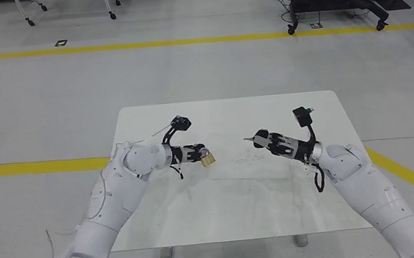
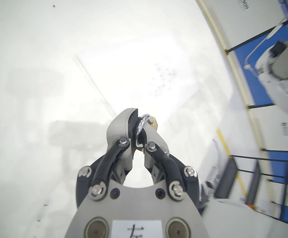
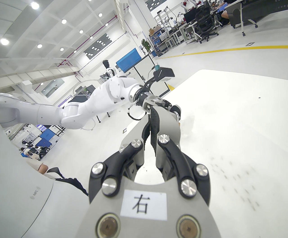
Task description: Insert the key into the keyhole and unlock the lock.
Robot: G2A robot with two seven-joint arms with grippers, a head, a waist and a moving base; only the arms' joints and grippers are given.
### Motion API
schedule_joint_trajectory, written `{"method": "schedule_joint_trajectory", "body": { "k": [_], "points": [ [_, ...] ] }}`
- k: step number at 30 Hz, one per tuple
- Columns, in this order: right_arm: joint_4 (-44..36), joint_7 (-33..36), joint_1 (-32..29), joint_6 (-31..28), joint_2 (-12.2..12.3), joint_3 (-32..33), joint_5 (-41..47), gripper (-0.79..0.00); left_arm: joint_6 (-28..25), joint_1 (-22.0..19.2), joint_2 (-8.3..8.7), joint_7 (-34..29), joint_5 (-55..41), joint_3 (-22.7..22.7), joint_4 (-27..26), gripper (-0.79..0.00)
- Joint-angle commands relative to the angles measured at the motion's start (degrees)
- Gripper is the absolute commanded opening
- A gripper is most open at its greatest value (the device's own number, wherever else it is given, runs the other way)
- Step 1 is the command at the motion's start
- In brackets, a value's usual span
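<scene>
Lock in left gripper; key in right gripper

Light falls evenly from rows of round ceiling lamps, which I see from my right wrist, and the whole hall is bright. The white table takes it hard. From my left wrist its top is washed almost blank, with a paler patch of glare near the middle. A small glint sits on the steel loop of the lock in my left claw. Both wrist views bow at their edges, and the yellow floor line runs as a curve.
</scene>
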Motion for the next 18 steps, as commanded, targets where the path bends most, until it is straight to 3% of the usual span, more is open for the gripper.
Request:
{"method": "schedule_joint_trajectory", "body": {
  "k": [1, 7, 9, 18],
  "points": [
    [0.0, 0.0, 0.0, 0.0, 0.0, 0.0, 0.0, -0.785, 1.37, -4.02, -1.49, -3.5, -8.18, 1.61, 6.56, -0.785],
    [0.0, 0.0, 0.0, 0.0, 0.0, 0.0, 0.0, -0.785, 4.9, -11.55, -6.2, -15.37, -27.33, 4.37, 21.83, -0.785],
    [0.0, 0.0, 0.0, 0.0, 0.0, 0.0, 0.0, -0.785, 2.03, -12.76, -7.2, -21.07, -32.23, 4.38, 25.5, -0.785],
    [0.0, 0.0, 0.0, 0.0, 0.0, 0.0, 0.0, -0.785, 1.46, -12.94, -7.29, -21.75, -32.56, 4.42, 26.11, -0.785]
  ]
}}
